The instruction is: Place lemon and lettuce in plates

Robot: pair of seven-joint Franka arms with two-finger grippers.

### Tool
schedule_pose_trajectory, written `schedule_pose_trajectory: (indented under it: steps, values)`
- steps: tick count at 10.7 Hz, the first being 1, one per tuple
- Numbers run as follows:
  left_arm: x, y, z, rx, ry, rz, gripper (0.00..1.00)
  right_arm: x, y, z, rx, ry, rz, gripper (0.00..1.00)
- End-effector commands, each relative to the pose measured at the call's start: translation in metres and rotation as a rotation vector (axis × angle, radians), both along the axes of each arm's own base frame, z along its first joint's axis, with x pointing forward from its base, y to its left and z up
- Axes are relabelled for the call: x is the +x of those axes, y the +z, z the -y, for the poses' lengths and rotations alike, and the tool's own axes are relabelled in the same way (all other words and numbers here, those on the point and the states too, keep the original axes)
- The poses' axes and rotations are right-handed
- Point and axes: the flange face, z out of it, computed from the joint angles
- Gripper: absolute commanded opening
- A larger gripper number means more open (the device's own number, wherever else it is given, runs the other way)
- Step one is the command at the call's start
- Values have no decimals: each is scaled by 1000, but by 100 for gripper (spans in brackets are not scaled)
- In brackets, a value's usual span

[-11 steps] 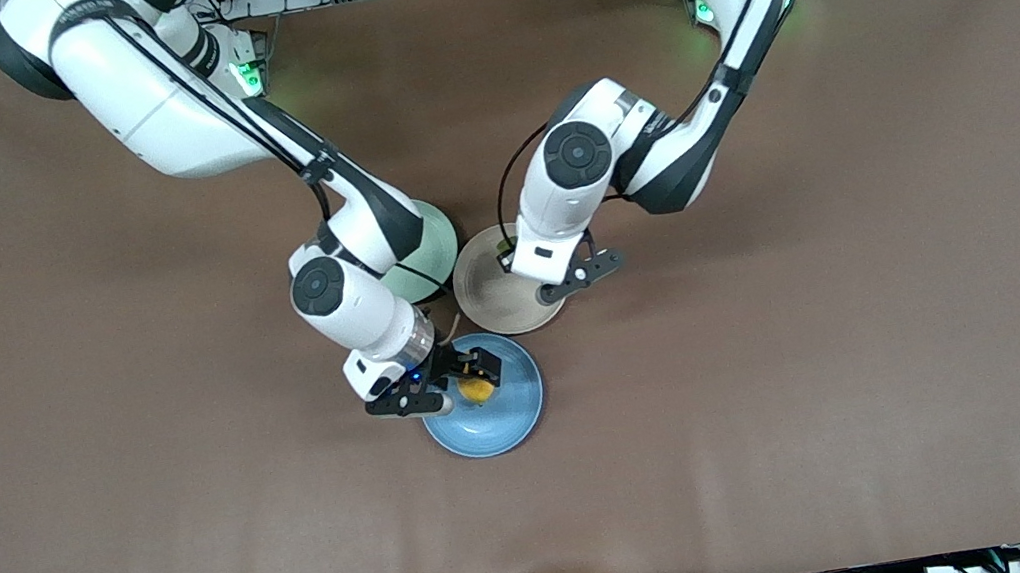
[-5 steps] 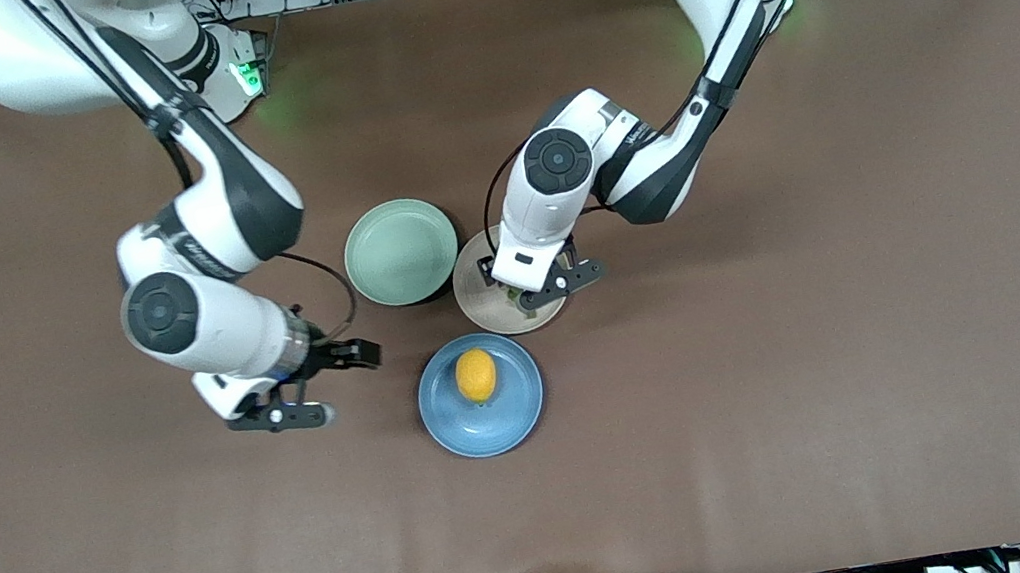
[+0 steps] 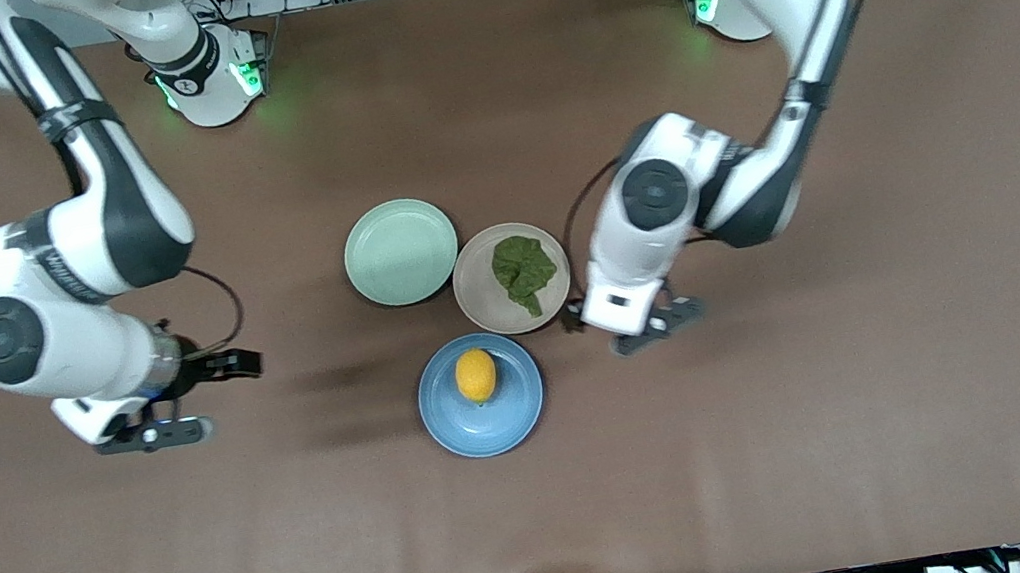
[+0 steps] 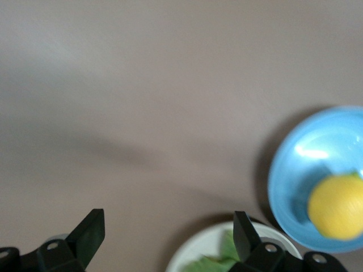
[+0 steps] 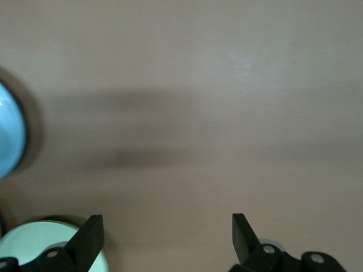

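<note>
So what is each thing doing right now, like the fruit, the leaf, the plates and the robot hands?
lemon: lying in the blue plate.
lettuce: lying crumpled in the beige plate.
mint-green plate: nothing in it.
left gripper: open, holding nothing, over bare table beside the beige plate.
right gripper: open, holding nothing, over bare table toward the right arm's end.

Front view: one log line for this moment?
lemon in blue plate | lettuce in beige plate | mint plate holds nothing | left end effector open, over table | right end effector open, over table
</note>
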Motion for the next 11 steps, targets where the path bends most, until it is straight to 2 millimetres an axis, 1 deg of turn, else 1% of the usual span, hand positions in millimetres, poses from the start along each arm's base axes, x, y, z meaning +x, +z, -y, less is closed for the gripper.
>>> schedule_pose_trajectory:
  steps: [1,2,3,4,5,6,7,8,9,10,11]
  values:
    - [21,28,-55,36,-18,12,100,-14,7,45,-20,61,-9,100]
    - [29,29,-72,37,-7,14,100,-17,11,63,-25,64,-13,100]
    - [31,36,-81,40,4,22,100,-21,17,74,-30,66,-26,100]
    - [37,41,-108,57,29,7,100,-24,27,86,-33,68,-25,100]
    - [38,50,-127,78,-13,-17,100,-28,38,96,-31,96,-26,100]
    - [34,55,-140,91,-58,-44,100,-32,50,107,-32,105,-23,100]
    - [26,54,-160,112,-83,-79,100,-36,66,111,-37,101,-11,100]
    - [14,56,-172,106,-129,-100,100,-40,79,112,-40,97,0,100]
    - [-1,58,-190,115,-160,-123,100,-45,93,117,-40,88,6,100]
    - [-22,60,-202,114,-186,-149,100,-49,106,124,-38,76,3,100]
    - [-44,60,-213,106,-198,-173,100,-52,120,126,-37,71,-5,100]
